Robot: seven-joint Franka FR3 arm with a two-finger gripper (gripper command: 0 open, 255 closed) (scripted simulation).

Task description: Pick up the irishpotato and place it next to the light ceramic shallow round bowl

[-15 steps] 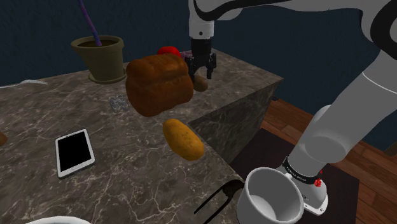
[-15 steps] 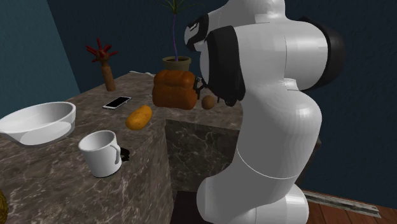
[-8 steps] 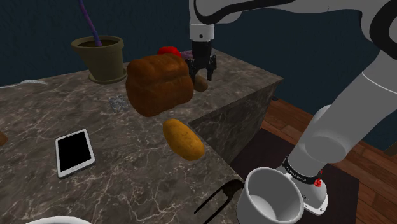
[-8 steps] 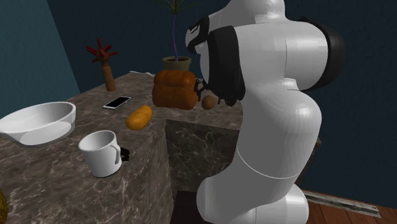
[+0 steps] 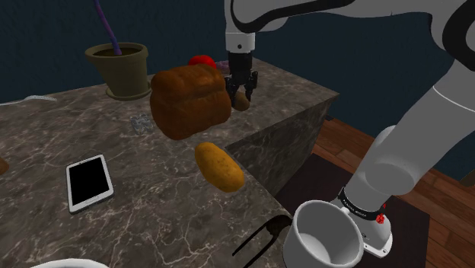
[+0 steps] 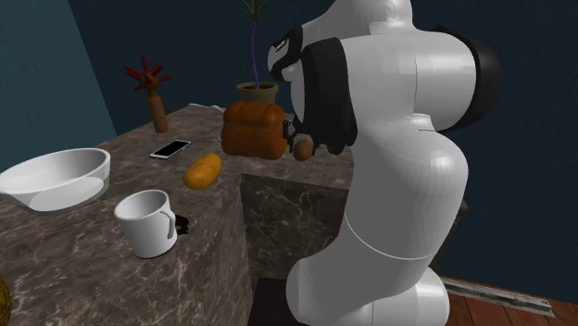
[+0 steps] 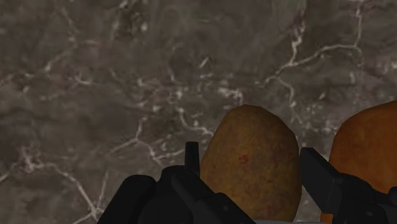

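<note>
In the shoulder view the white arm climbs from its foot at about 4 o'clock, leaves the frame near 2 o'clock and re-enters along the top edge, turning down at 12 o'clock into a white wrist that hangs plumb. Under it the black claw points straight down, its two fingers drawn in against either side of the brown potato. In the second exterior view the bulky white links with their dark joint stand from 5 o'clock up to 12 o'clock, the claw at their 9 o'clock side.
</note>
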